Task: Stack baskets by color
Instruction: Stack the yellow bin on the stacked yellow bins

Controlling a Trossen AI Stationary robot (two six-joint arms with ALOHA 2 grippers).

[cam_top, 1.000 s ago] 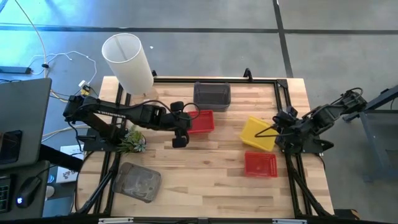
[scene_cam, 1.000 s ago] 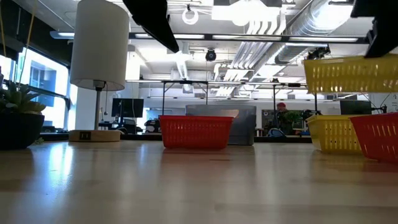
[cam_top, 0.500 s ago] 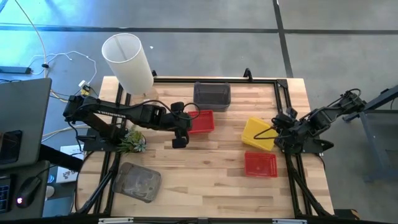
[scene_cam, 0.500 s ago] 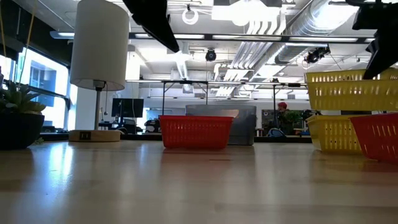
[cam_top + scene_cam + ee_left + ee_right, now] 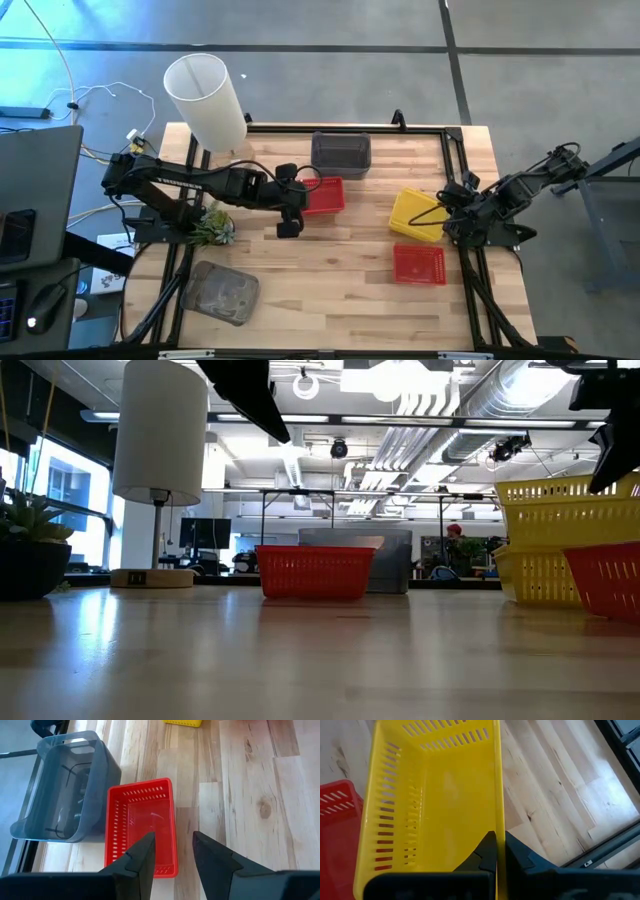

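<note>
My right gripper (image 5: 445,212) is shut on a yellow basket (image 5: 570,510), which sits over a second yellow basket (image 5: 535,578) at the table's right. A red basket (image 5: 418,264) stands just nearer the table's near edge. At mid-table my left gripper (image 5: 172,852) hovers open above the near end of another red basket (image 5: 140,832), touching nothing. A dark grey basket (image 5: 341,153) stands behind that one. Another grey basket (image 5: 222,292) lies at the near left. My right gripper pinches the upper yellow basket's side wall at its rim (image 5: 496,822), on the side toward the table's far edge, one finger (image 5: 485,852) inside and one outside. The fingers slant down from the right. The basket is slightly tilted, its bottom at the lower yellow basket's rim.
A tall white cylinder on a wooden base (image 5: 205,100) stands at the far left corner, and a green plant (image 5: 210,226) sits under the left arm. A black frame (image 5: 455,140) edges the table. Bare wood (image 5: 330,270) lies between the near baskets.
My right gripper has gone down with the yellow basket, still shut on it. The basket has sunk from clear above the second yellow basket to the level of its rim, most of the drop early in the second.
</note>
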